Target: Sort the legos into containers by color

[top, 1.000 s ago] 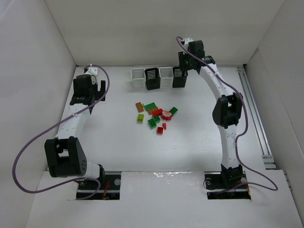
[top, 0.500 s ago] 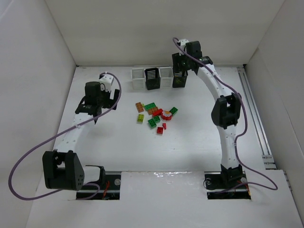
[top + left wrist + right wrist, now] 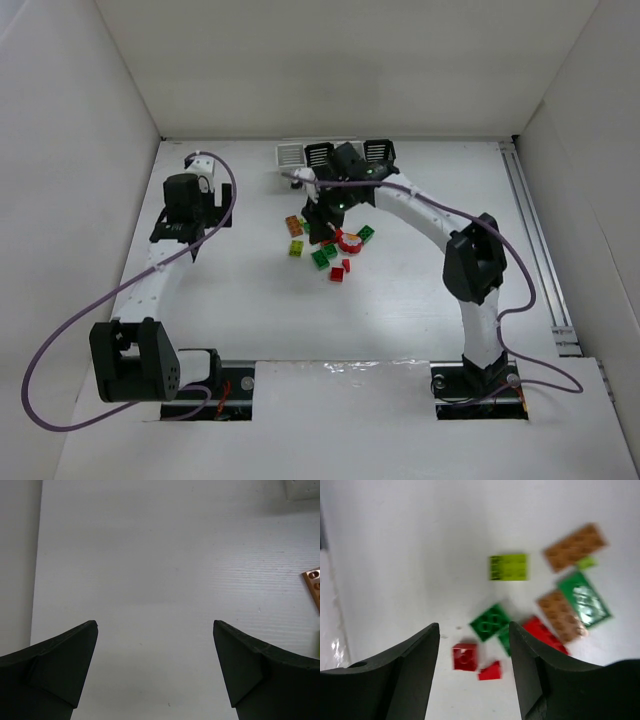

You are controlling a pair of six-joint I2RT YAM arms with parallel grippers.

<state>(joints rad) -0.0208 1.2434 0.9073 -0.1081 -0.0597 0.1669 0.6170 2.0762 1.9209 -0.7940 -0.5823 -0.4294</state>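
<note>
My counter [image 3: 420, 300] has the bins [image 3: 318, 155] in a row at the back. My left hand [image 3: 155, 625] is wide open and empty. My right hand [image 3: 474, 630] is partly open and empty, over the legos [image 3: 320, 259] in the middle.

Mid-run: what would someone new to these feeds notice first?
The bright cluster of red, green, yellow-green and orange legos in the middle of the table, with the right gripper hovering open above it. Behind, the row of containers at the far edge is partly hidden by the right arm; the left gripper hangs open over bare table at left.
</note>
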